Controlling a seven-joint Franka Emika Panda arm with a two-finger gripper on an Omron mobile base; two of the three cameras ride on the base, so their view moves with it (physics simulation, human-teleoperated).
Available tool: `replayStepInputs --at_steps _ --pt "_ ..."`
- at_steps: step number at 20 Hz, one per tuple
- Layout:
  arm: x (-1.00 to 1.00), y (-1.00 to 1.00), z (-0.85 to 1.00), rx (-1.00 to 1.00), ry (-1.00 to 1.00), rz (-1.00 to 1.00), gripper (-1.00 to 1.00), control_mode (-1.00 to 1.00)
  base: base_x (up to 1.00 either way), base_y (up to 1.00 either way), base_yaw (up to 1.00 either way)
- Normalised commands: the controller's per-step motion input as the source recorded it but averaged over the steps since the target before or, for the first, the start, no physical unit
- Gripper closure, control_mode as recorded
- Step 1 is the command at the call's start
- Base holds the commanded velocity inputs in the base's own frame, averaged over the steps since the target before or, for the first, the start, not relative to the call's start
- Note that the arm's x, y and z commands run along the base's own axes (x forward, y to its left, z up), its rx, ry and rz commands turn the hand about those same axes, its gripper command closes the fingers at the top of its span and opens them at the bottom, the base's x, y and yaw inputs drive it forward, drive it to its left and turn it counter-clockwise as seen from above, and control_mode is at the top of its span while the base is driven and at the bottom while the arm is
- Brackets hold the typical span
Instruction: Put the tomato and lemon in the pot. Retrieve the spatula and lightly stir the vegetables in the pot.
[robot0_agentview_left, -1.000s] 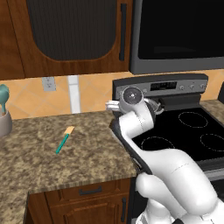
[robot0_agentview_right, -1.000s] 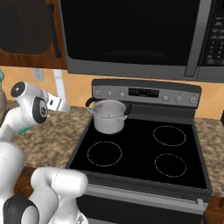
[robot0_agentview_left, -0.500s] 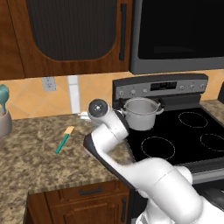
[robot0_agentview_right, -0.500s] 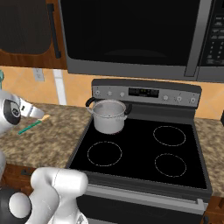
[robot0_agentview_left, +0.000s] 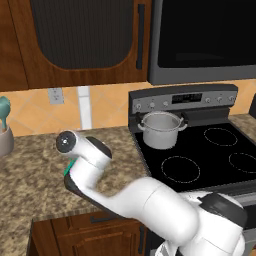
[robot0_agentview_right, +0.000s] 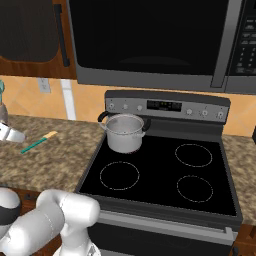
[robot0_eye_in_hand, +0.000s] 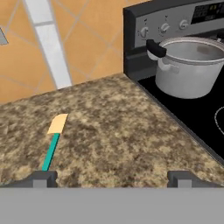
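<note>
The spatula (robot0_eye_in_hand: 53, 144), with a thin teal handle and a pale tan blade, lies flat on the granite counter (robot0_eye_in_hand: 118, 127); it is also the spatula (robot0_agentview_right: 39, 142) in the right base view. My gripper (robot0_eye_in_hand: 113, 177) hangs open just short of it, and the spatula's handle end reaches toward the left fingertip (robot0_eye_in_hand: 43, 178). Nothing sits between the fingers. The steel pot (robot0_agentview_left: 160, 130) stands on the stove's rear left burner, off to the right, the same pot (robot0_agentview_right: 125, 133) (robot0_eye_in_hand: 188, 65). The tomato and lemon are hidden from view. My arm covers most of the spatula in the left base view.
The black stove top (robot0_agentview_right: 160, 175) with its control panel (robot0_agentview_left: 185, 99) adjoins the counter on the right. A thick teal utensil in a grey holder (robot0_agentview_left: 4, 127) stands at the counter's far left. A microwave (robot0_agentview_right: 150, 40) and dark cabinets (robot0_agentview_left: 80, 35) hang overhead.
My arm has swung left from beside the pot across the counter to the spatula. The gripper stays open and the pot has not moved.
</note>
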Motion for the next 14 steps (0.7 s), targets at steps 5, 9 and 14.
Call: replayStepInputs --at_steps 5,9,14 --pt "-0.12 0.64 -0.27 0.0 -0.02 -0.09 -1.0 -1.0 0.0 0.0 0.0" --pt "-0.02 0.1 -0.44 0.0 -0.04 -0.05 -1.0 -1.0 0.0 0.0 0.0" --pt "0.0 0.0 -0.5 0.0 -0.11 0.0 -1.0 -1.0 0.0 0.0 0.0"
